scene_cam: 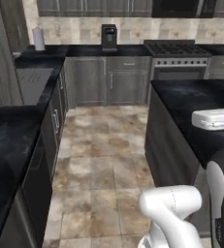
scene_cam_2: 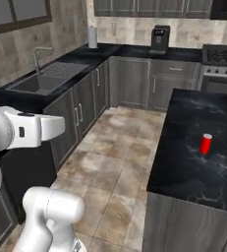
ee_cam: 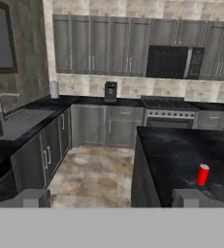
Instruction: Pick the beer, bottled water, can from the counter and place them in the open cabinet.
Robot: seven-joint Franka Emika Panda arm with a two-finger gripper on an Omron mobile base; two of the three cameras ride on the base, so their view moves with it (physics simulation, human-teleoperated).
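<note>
The can [scene_cam_2: 206, 143] is short and red with a silvery top. It stands upright on the black marble-look counter [scene_cam_2: 193, 113] of the island at the right, away from the edges. In the hand view the can [ee_cam: 202, 174] shows at the lower right on that counter [ee_cam: 176, 145]. My gripper [ee_cam: 111, 198] is open, with nothing between its fingertips [ee_cam: 36, 197]. It hangs well back from the can and faces the far kitchen wall. The beer, the bottled water and the open cabinet are out of view.
A sink [scene_cam_2: 36, 81] is set into the left counter [scene_cam: 7, 135]. A coffee machine [scene_cam: 108, 37], a paper roll [scene_cam: 38, 38] and a stove [scene_cam: 174, 48] line the back wall. Shut wall cabinets [ee_cam: 99, 46] and a microwave [ee_cam: 174, 62] hang above. A tiled aisle [scene_cam: 104, 155] runs between the counters.
</note>
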